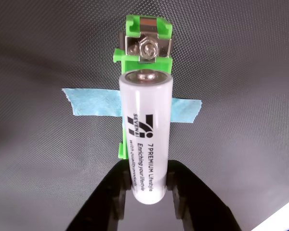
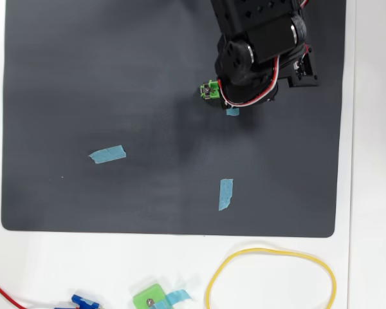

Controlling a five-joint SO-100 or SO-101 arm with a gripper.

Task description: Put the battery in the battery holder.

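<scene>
Dark grey matting (image 2: 116, 77) covers most of the white table (image 2: 373, 193), and it looks like a fine woven cloth in the wrist view. Two loose strips of blue tape lie on the mat in the overhead view, one at the left (image 2: 107, 154) and one lower in the middle (image 2: 226, 194). Off the mat, on the white edge at the bottom, I see a yellow loop of cord (image 2: 270, 277) and a squarish green block with a screw (image 2: 149, 299); both are well apart from the work.

For the task, the carrying part seems nearly done. The gripper (image 1: 148, 185) has its two black jaws clenched on the lower end of the battery (image 1: 145, 130), which is white with dark print and shows its metal cap at the far end. The battery is lined up along the battery holder (image 1: 148, 41), directly over its green frame, and its cap is just beside the silver contact with the nut. Another blue tape strip (image 1: 94, 102) crosses under the holder and seems to fix it to the mat.

Whether the battery already sits fully inside the frame, I cannot tell. What is left, in my judgement, is to press it down between the contacts, then release it and retreat. In the overhead view the arm (image 2: 260, 51) hides the battery, and only one end of the holder shows.
</scene>
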